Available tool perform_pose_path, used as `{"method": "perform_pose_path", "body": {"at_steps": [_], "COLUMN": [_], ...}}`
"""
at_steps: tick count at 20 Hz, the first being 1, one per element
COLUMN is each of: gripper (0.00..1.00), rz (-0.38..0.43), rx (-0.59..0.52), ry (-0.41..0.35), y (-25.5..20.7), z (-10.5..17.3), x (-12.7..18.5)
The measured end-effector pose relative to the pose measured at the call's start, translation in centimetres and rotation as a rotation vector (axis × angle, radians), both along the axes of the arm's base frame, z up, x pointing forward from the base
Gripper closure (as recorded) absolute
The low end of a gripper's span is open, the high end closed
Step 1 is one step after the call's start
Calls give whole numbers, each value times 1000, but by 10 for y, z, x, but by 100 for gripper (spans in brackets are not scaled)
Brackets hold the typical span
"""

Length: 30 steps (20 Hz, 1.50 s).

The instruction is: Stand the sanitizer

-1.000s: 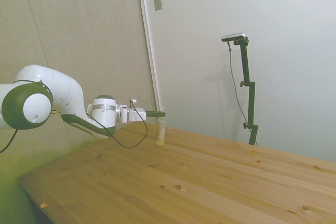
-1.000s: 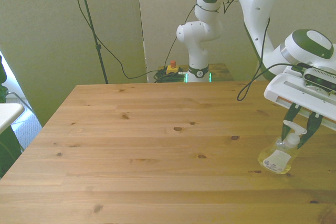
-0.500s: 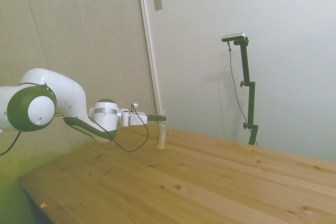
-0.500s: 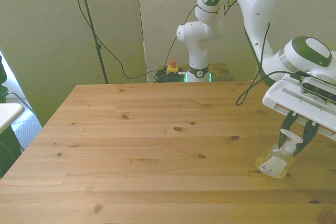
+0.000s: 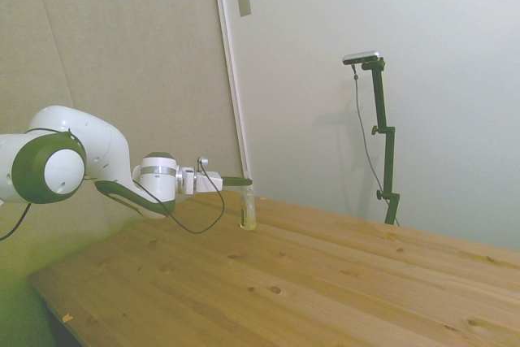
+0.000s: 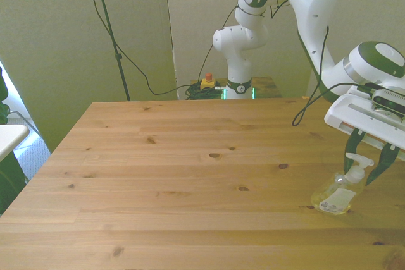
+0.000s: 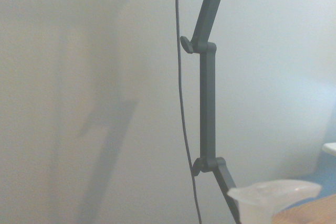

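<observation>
The sanitizer (image 6: 334, 198), a small clear bottle of pale yellow liquid with a white pump top, rests on its base on the wooden table (image 6: 190, 175) near the front view's right edge. In the side view the sanitizer (image 5: 249, 212) looks upright by the table's far edge. My gripper (image 6: 361, 172) is open, with one dark finger on each side of the pump head and a gap to both. In the side view the gripper (image 5: 242, 182) reaches in level, just above the bottle's top. The wrist view shows the blurred white pump top (image 7: 273, 192).
The table's right edge in the front view lies close beside the bottle. A wall (image 5: 341, 79) stands behind the table in the side view. Beside the robot base (image 6: 237, 83) lie a red-topped button (image 6: 207, 80) and cables.
The fingers have spread apart from the sanitizer's pump head, and the gripper has drawn back a little. The sanitizer has come down a little.
</observation>
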<state>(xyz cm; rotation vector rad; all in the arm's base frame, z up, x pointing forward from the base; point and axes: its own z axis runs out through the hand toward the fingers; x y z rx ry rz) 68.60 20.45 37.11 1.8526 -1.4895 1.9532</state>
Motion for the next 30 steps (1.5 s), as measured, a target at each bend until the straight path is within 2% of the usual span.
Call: {"method": "perform_pose_path", "body": {"at_steps": [5, 16, 23, 26, 30], "gripper": [0, 0, 0, 0, 0], "rz": [9, -2, 32, 58, 95], "rx": [5, 45, 157, 230, 306], "ry": [-2, -11, 71, 141, 259], "y": [7, -15, -36, -39, -46], "z": [3, 38, 40, 33, 52], "x": [-3, -21, -57, -76, -94]}}
